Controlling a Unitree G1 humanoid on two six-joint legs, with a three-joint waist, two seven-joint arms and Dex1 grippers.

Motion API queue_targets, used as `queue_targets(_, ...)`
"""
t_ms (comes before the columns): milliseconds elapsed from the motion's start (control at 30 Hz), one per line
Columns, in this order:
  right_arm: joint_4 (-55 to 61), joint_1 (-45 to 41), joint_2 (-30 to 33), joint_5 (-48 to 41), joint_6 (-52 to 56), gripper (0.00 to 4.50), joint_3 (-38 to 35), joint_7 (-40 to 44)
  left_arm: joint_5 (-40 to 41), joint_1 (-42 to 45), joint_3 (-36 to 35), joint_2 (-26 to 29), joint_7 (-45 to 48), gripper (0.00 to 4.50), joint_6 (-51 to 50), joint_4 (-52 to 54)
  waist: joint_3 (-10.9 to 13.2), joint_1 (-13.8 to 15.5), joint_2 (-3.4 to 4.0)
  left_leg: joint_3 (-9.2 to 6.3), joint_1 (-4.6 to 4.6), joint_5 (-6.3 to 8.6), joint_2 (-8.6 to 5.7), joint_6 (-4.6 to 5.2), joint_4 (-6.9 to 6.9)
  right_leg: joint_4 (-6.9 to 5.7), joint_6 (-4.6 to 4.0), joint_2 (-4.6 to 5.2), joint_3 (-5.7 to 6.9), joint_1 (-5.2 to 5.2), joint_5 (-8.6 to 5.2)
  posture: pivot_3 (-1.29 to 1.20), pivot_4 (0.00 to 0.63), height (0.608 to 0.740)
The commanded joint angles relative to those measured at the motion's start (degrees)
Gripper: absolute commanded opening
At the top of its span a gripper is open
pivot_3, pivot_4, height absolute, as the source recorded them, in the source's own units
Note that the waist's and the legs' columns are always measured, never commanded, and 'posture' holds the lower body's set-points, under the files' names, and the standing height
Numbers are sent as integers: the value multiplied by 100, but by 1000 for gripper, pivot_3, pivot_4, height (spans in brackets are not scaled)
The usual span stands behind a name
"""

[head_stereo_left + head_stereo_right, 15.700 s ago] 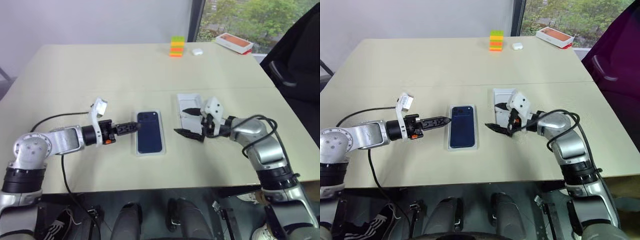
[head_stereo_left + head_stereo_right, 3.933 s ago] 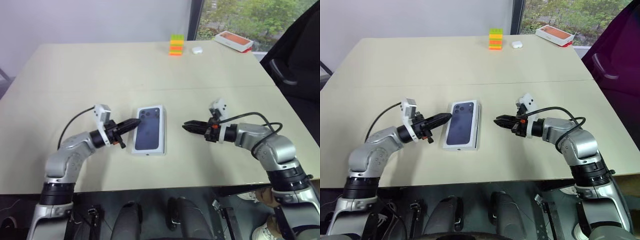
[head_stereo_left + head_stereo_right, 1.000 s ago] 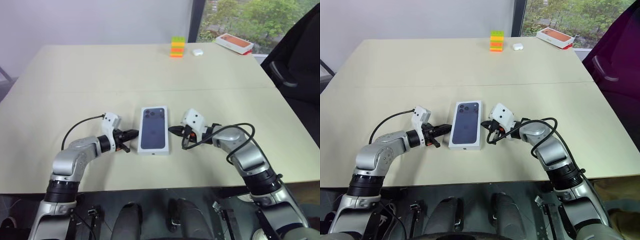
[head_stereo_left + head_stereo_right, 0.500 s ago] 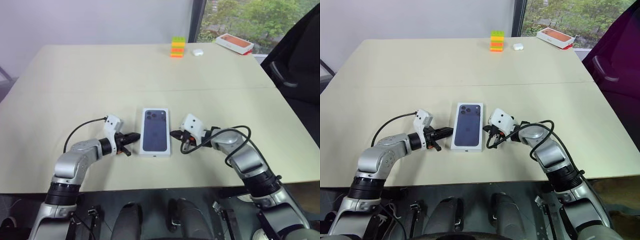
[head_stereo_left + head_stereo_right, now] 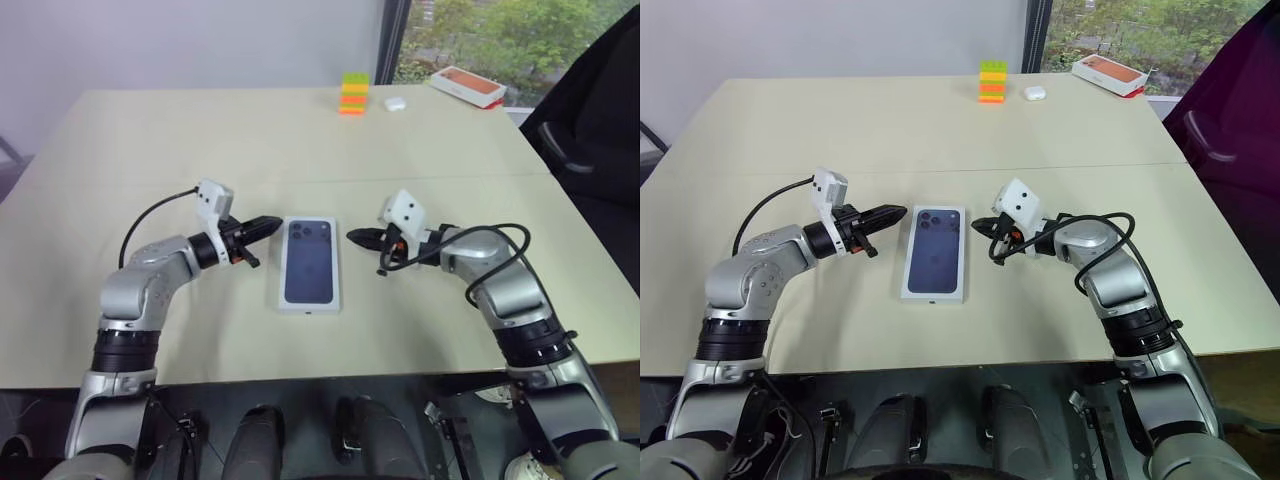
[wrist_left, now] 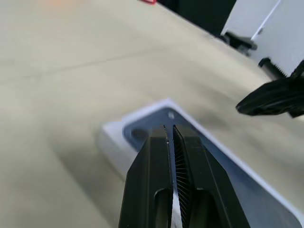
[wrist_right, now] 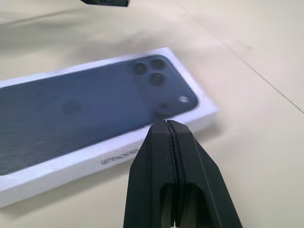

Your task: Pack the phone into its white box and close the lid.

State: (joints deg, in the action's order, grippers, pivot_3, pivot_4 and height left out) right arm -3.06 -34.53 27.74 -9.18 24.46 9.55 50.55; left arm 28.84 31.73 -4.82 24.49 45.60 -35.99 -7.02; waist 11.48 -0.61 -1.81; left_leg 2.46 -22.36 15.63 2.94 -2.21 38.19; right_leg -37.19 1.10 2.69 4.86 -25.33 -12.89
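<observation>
1. Since the lid (image 5: 309, 262) sits square on the white box with its printed phone picture facing up, the package looks closed; it lies flat on the surface (image 5: 200, 140), in the near middle, between the two arms.
2. Whatever is inside cannot be seen, so I can only judge that the phone is packed beneath the lid; no loose phone lies anywhere on the surface.
3. The lid's white side walls show from the wrist views, reaching down to the surface with no gap I can make out, which suggests it is pushed fully home.
4. To the box's left, the left hand (image 5: 270, 225) hovers just beside the corner with the printed lenses, its two fingers pressed together on nothing, pointing across toward the box.
5. On the other side, the right hand (image 5: 357, 236) hangs near the box's far right edge, fingers together too and empty, aimed back at the left one.
6. Both hands appear raised clear of the box rather than touching it; that placing on opposite sides fits squaring or pressing a lid from both flanks, and I judge the work is essentially finished.
7. Farther off, at the back edge of the surface, stand a small stack of coloured blocks (image 5: 353, 93), a little white case (image 5: 394, 102) and a white box with an orange top (image 5: 468, 85), all well apart from the packed box.
</observation>
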Motion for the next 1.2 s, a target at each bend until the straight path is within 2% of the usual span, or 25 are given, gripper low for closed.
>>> queue_targets(33, -634, -526, -485, 288, -536, 20, 128, -449, -547, 552, 458, -388, 29, 271, 823, -889, 0, 1, 0, 0, -1, 0, 0, 0, 1, 0, -1, -1, 0, -1, 1, 0, 150, 740)
queue_targets(233, -1422, -713, -916, 562, -994, 20, 332, -632, -1036, 841, 833, -603, 319, 271, 1393, -1879, 0, -13, 0, 2, -2, 0, 2, 0, -5, 0, 0, -2, 0, -4, 0, 0, 150, 740)
queue_targets(400, -1379, -379, -799, 694, -1030, 20, 602, -309, -1208, 584, 1034, -438, 616, 271, 1252, -1847, -2, -10, 0, 4, -1, 0, 1, 1, -8, -1, 2, 3, 0, -3, -1, 0, 150, 740)
queue_targets(500, -958, 1, -564, 671, -931, 20, 719, 24, -1242, 213, 1139, -182, 903, 271, 1150, -1440, -6, -22, 4, 5, 18, 1, 1, 1, -8, -1, 3, 2, -1, 13, -1, 0, 150, 740)
queue_targets(667, 518, 703, -29, -75, -128, 20, 569, 790, -599, -486, 1084, 257, 1383, 271, 231, 23, -14, -10, 14, 1, 64, 2, 3, 0, -14, 3, 7, 0, -1, 56, -6, 0, 150, 740)
queue_targets(800, 1458, 1188, 325, -620, 309, 20, 405, 1078, -199, -1110, 1066, 601, 1601, 271, -172, 1104, -13, -3, 15, 4, 74, 3, 4, 0, -22, 8, 26, 3, -9, 64, -20, 0, 150, 740)
queue_targets(900, 1850, 1463, 502, -857, 463, 20, 359, 1175, -118, -1325, 983, 673, 1509, 271, -246, 1392, -12, 2, 16, 3, 71, 4, 4, 0, -24, 17, 28, 3, -9, 61, -23, 0, 150, 740)
queue_targets(1033, 1854, 1456, 471, -1028, 570, 20, 130, 949, -103, -1252, 674, 610, 1191, 271, -123, 1228, -11, 9, 15, 1, 69, 4, 2, 0, -23, 19, 29, 3, -8, 61, -23, 0, 150, 740)
queue_targets(1067, 1791, 1362, 450, -1179, 658, 0, -91, 859, -26, -1206, 451, 663, 1181, 671, -38, 1185, -11, 9, 15, 1, 66, 4, 2, 0, -23, 20, 29, 3, -7, 60, -23, 0, 150, 740)
queue_targets(1100, 1729, 1265, 479, -1385, 777, 253, -355, 838, 30, -1193, 234, 848, 1285, 811, 43, 1168, -9, 7, 12, 1, 63, 4, 2, 0, -23, 19, 29, 3, -7, 57, -23, 0, 150, 740)
queue_targets(1133, 1681, 1193, 507, -1541, 865, 541, -538, 821, 68, -1182, 85, 983, 1362, 1144, 103, 1150, -9, -9, 11, 1, 52, 4, 2, 0, -22, 19, 29, 2, -7, 47, -23, 0, 150, 740)
queue_targets(1200, 1606, 1112, 620, -1601, 799, 1281, -733, 835, 99, -1148, -137, 1192, 1475, 2051, 256, 1034, -9, -9, 12, 3, 10, 3, 2, 1, -16, 8, 25, -1, -8, 2, -18, 0, 150, 740)
